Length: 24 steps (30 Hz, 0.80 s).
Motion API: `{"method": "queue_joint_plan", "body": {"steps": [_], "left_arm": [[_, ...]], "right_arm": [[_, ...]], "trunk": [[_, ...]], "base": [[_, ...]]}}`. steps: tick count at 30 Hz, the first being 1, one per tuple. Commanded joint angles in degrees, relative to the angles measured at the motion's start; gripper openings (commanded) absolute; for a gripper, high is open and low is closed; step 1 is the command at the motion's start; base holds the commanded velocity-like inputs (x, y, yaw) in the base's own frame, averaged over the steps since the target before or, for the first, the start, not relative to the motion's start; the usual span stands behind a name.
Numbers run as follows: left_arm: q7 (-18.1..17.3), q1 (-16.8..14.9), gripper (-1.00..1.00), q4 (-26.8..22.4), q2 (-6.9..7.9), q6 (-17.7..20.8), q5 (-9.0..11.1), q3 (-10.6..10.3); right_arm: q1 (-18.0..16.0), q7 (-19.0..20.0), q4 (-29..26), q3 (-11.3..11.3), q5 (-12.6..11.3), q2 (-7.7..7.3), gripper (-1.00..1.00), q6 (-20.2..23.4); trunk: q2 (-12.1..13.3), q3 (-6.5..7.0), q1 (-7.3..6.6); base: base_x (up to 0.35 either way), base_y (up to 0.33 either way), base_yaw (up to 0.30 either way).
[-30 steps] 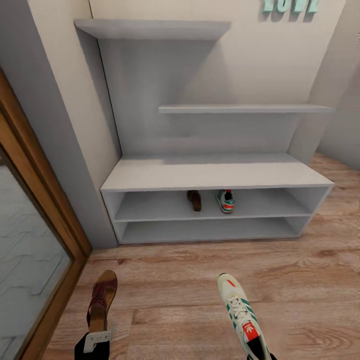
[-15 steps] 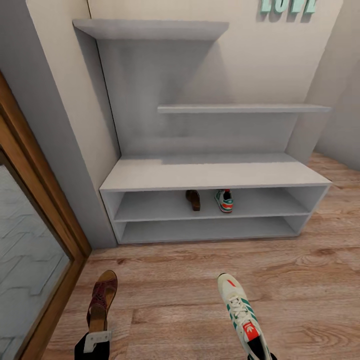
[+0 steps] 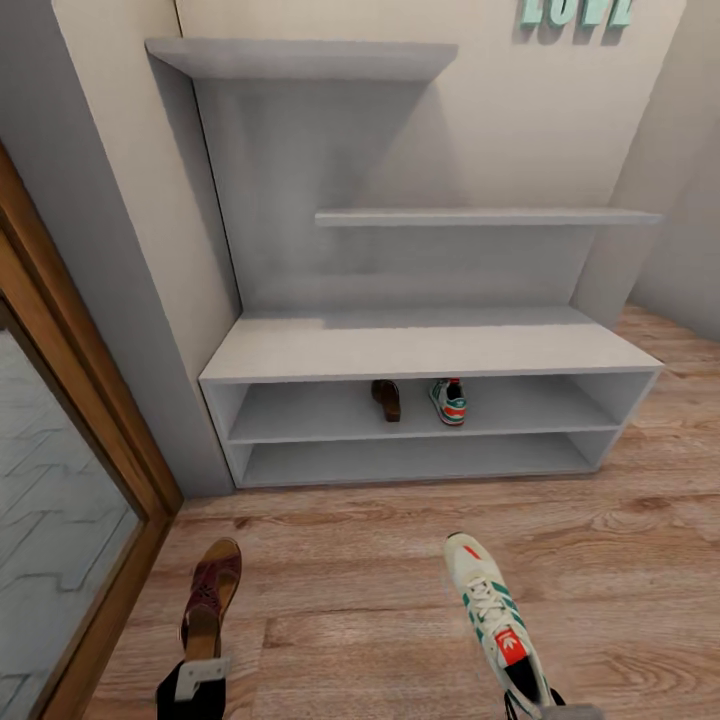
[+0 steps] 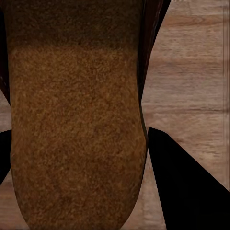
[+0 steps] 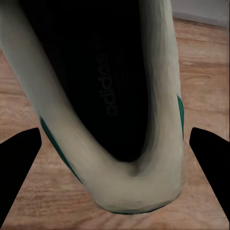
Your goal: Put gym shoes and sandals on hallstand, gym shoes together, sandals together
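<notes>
I am halfway: one sandal [image 3: 386, 399] and one gym shoe [image 3: 450, 401] sit near each other on the shoe rack's [image 3: 420, 350] upper open shelf. My left jaws [image 3: 196, 678] grasp the second sandal [image 3: 208, 600], my right jaws [image 3: 545, 702] the second gym shoe [image 3: 492, 613], both near me above the floor [image 3: 350, 560].

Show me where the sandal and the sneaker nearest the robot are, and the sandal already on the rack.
near sandal [image 3: 208, 598], head view, on its straps.
near sneaker [image 3: 492, 612], head view, on its laces.
sandal on the rack [image 3: 387, 399], head view, on its brown upper.
</notes>
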Motion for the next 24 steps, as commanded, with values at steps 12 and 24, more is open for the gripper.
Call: {"method": "queue_joint_plan", "body": {"steps": [12,24], "left_arm": [[0.2,-10.9,-1.00,-5.5,-3.02,26.0,-0.1,-0.5],[0.3,-25.6,-1.00,-6.2,-7.31,45.4,-0.2,-0.5]], "right_arm": [[-0.1,0.7,-1.0,-11.3,-2.6,-7.09,-1.00,1.7],[-0.1,0.8,-1.3,-18.3,-21.7,-17.89,-1.00,16.1]], "trunk": [[0.0,-0.05,-0.01],[0.0,-0.05,-0.01]], "base": [[0.000,0.000,0.000],[0.000,0.000,0.000]]}}
